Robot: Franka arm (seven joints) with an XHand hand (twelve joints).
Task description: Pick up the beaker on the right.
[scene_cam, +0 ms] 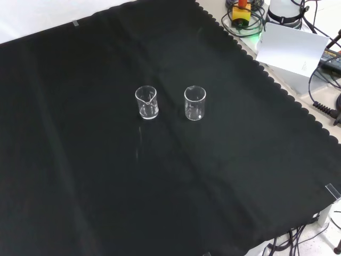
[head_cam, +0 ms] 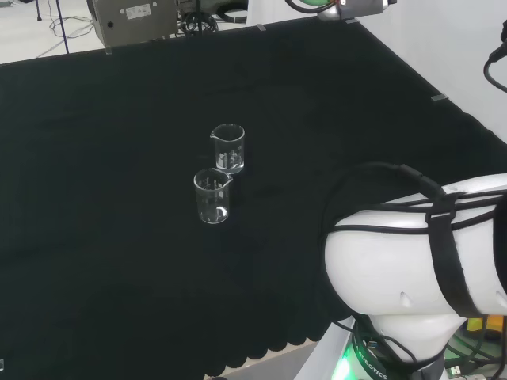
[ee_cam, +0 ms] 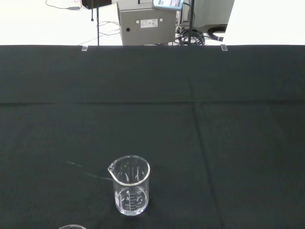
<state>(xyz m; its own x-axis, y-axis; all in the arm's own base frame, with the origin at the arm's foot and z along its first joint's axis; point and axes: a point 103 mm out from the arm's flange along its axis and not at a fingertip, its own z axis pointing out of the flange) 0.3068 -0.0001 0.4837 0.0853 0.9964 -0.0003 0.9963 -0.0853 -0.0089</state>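
Note:
Two small clear glass beakers stand upright and empty on the black cloth point(head_cam: 95, 158), a short gap apart. In the head view one beaker point(head_cam: 228, 148) stands farther off and the other beaker point(head_cam: 212, 196) nearer and slightly left. The front view has them side by side: the left beaker point(scene_cam: 146, 102) and the right beaker point(scene_cam: 195, 103). The wrist view looks across the cloth at the farther beaker point(ee_cam: 130, 185), with the rim of the nearer beaker point(ee_cam: 71, 227) at the picture's edge. The arm's white link point(head_cam: 420, 261) stands well to the right of both beakers in the head view.
A grey equipment box point(head_cam: 131, 20) stands beyond the cloth's far edge in the head view. In the front view a white card point(scene_cam: 290, 48) and cables point(scene_cam: 325, 101) lie past the cloth's scalloped edge point(scene_cam: 287, 101) at the upper right. Bare cloth surrounds the beakers.

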